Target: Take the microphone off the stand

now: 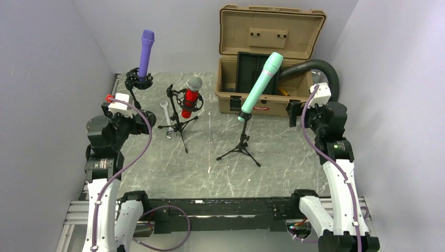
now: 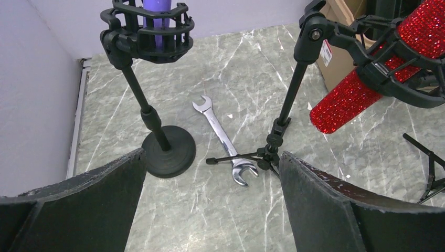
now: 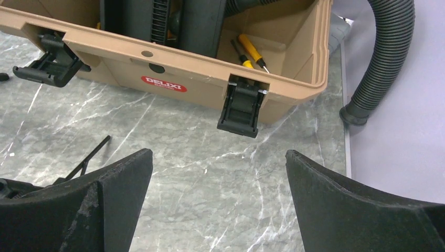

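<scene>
Nothing is done; purple mic [image 1: 146,50], red mic [image 1: 189,100], teal mic [image 1: 261,84] sit in stands [image 1: 241,142] (target unclear); both jaws gape wide, empty.

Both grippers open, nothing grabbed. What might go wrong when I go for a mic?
Purple microphone, red microphone and teal microphone each sit in a stand; the wrong one might get picked.
The teal microphone leans on a tripod; a one-handed pull may tip it.
The wrench lies at the red microphone's stand legs, ahead of the left gripper; a low approach might knock it.
</scene>
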Available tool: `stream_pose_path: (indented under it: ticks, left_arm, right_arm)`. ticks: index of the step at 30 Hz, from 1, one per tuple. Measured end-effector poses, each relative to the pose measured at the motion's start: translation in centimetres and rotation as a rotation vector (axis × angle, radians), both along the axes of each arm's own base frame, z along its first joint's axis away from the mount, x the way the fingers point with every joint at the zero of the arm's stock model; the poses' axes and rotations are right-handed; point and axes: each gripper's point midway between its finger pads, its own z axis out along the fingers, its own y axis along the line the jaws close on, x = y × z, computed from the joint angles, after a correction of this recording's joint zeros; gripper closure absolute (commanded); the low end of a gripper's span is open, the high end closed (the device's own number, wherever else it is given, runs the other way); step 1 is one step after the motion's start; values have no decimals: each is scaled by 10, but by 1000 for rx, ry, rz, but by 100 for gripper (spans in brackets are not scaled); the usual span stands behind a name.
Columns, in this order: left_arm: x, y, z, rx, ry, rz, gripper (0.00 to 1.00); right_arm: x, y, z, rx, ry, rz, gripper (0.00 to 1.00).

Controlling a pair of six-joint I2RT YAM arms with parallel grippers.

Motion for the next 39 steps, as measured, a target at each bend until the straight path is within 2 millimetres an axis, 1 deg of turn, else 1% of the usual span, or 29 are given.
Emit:
stream_pose_path:
  ticks: [11, 14, 16, 20, 24, 25, 27, 32, 37, 39]
  left_arm:
    - [-3, -2, 5, -3, -12, -7, 1]
    - [-4, -3, 9, -3, -13, -15, 1]
    - [-6, -4, 12, -2, -14, -19, 1]
    - [-11, -4, 24, 8, -21, -22, 1]
    - [-17, -6, 33, 17, -29, -32, 1]
    - [-18, -7, 34, 19, -28, -38, 1]
    - [-23, -13, 36, 32, -29, -76, 1]
    - [-38, -44, 34, 39, -21, -275, 1]
    - [-51, -69, 31, 12, -11, -436, 1]
    - [-55, -77, 31, 0, -9, -493, 1]
  right_arm:
    - [-3, 6, 4, 11, -9, 32, 0]
    - [-5, 11, 9, 20, -9, 58, 0]
    - [-6, 17, 16, 28, -8, 93, 0]
    - [-12, 37, 32, 39, -14, 223, 0]
    - [-28, 62, 42, 41, -20, 389, 0]
    - [-30, 64, 43, 41, -21, 407, 0]
    - [-37, 73, 44, 47, -20, 464, 0]
    - [-51, 94, 40, 85, -13, 611, 0]
    - [-69, 122, 24, 153, 21, 787, 0]
    - [-73, 133, 16, 171, 36, 850, 2]
